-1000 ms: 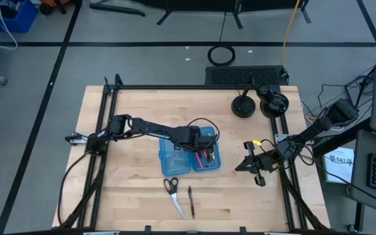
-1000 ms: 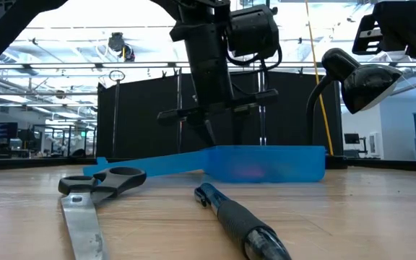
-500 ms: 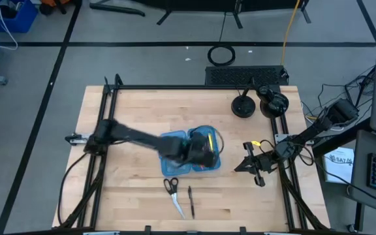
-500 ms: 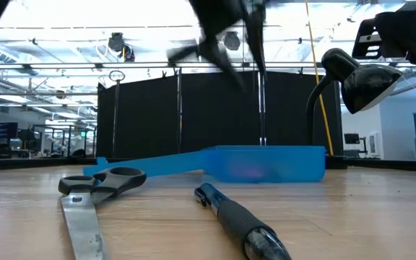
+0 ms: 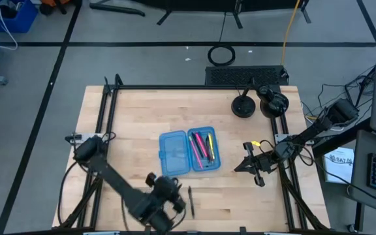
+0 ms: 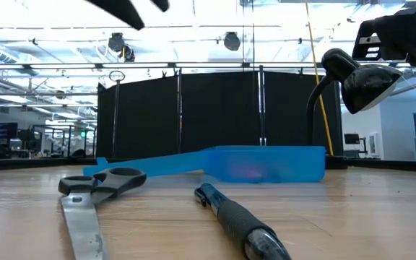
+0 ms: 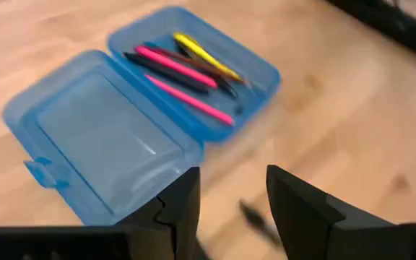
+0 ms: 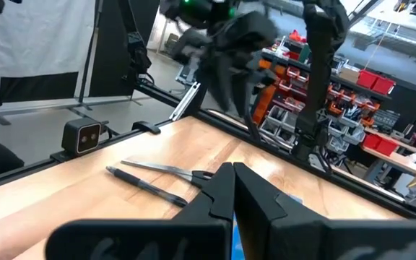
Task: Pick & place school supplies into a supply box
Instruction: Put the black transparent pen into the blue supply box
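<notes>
L gripper (image 5: 165, 203) fingers apart, empty, lower centre | scissors (image 6: 85, 195) were hidden under it; blind grab risk | R gripper (image 5: 248, 163) closed, parked right

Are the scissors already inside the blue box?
No, the scissors lie on the table, in front of the supply box.

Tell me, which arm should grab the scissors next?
Probably the left: its open pincer hovers right over the black-handled silver scissors. The right pincer, shut, waits beyond the translucent blue plastic box.
</notes>
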